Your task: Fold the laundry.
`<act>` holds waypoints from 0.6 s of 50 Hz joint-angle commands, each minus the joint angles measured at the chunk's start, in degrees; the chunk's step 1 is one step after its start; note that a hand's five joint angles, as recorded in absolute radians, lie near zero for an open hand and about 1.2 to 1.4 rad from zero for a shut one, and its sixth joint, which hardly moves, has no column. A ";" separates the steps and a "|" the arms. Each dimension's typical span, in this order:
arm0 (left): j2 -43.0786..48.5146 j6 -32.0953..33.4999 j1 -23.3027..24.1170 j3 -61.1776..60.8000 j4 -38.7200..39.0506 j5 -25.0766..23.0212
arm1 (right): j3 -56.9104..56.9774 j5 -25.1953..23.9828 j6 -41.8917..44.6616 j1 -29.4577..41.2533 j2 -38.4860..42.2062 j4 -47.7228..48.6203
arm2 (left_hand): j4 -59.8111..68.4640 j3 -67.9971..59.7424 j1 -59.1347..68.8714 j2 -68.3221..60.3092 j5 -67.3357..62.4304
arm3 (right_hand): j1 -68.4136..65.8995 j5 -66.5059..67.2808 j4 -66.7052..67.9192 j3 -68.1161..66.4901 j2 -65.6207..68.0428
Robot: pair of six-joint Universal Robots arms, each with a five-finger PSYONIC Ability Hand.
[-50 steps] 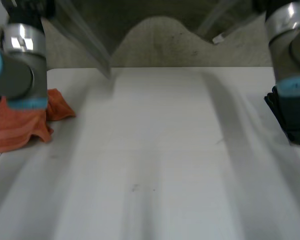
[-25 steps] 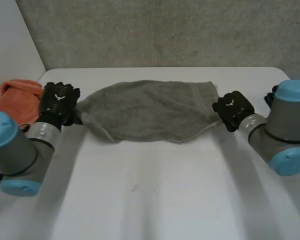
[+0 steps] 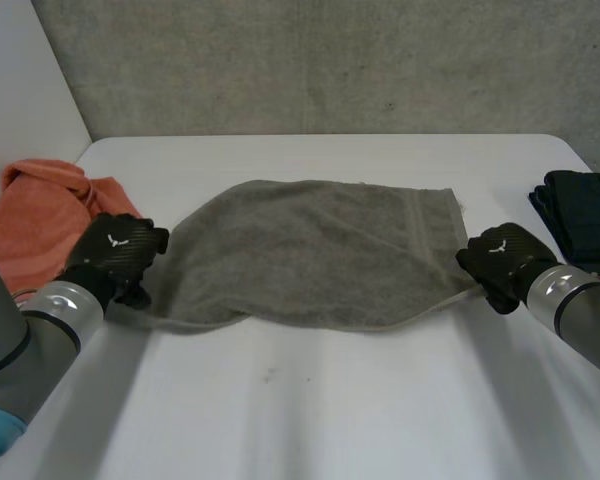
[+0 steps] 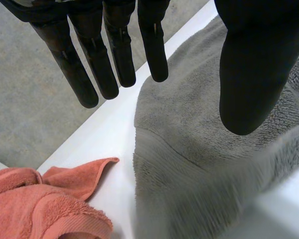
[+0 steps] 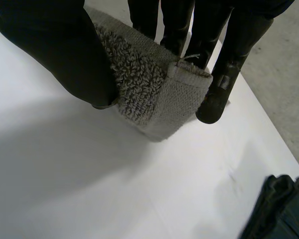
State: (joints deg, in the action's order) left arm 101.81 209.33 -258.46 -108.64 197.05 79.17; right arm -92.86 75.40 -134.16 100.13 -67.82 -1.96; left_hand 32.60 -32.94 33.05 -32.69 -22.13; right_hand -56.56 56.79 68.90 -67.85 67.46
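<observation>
Since half a second ago, the grey towel (image 3: 310,250) has been drawn toward the near side of the white table (image 3: 310,410) and spread wider and flatter, and both hands have been brought nearer with it. The towel is now laid across the middle of the table, its long side running from one hand to the other. The left hand (image 3: 115,255) is placed at the towel's left end; in its wrist view the fingers are seen straight and slightly spread, the thumb held apart, and nothing is pinched between them. The right hand (image 3: 500,262) is closed on the towel's near right corner, which is pinched between thumb and fingers. No fold can yet be seen in the grey towel, so the spreading is judged nearly done and the folding still to be begun. An orange towel (image 3: 40,215) is left rumpled beside the left hand, and a dark cloth (image 3: 585,205) lies at the table's right edge, seemingly folded already.
</observation>
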 commanded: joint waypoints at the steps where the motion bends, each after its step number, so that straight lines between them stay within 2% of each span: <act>1: -3.89 -1.91 0.76 1.15 -3.95 0.46 | 0.23 0.01 -0.14 -1.52 0.23 0.38 | 1.67 -1.34 1.23 -1.59 -2.14 | -23.44 13.21 11.10 -12.15 12.54; 8: -0.30 -2.00 1.38 3.09 -7.11 0.81 | 0.32 0.01 -0.32 -2.22 1.02 0.64 | 1.67 -1.33 1.22 -1.58 -2.14 | -23.44 13.21 11.10 -12.15 12.54; 17: 1.38 -2.26 1.29 2.04 -14.59 4.41 | 0.49 0.28 -0.40 -2.13 2.51 0.99 | 1.83 -1.50 1.39 -1.75 -2.30 | -23.44 13.21 11.10 -12.15 12.54; 30: 0.76 -2.08 0.15 -3.06 -11.26 4.15 | 1.19 2.74 -2.42 -3.63 2.51 5.30 | 1.50 -1.16 1.05 -1.42 -1.97 | -23.44 13.21 11.10 -12.15 12.54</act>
State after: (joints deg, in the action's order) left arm 102.52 207.23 -257.76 -109.95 183.08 83.50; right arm -91.96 76.53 -135.04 97.32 -65.29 1.28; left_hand 31.47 -32.00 33.04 -31.63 -21.10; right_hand -56.56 56.80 68.91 -67.85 67.46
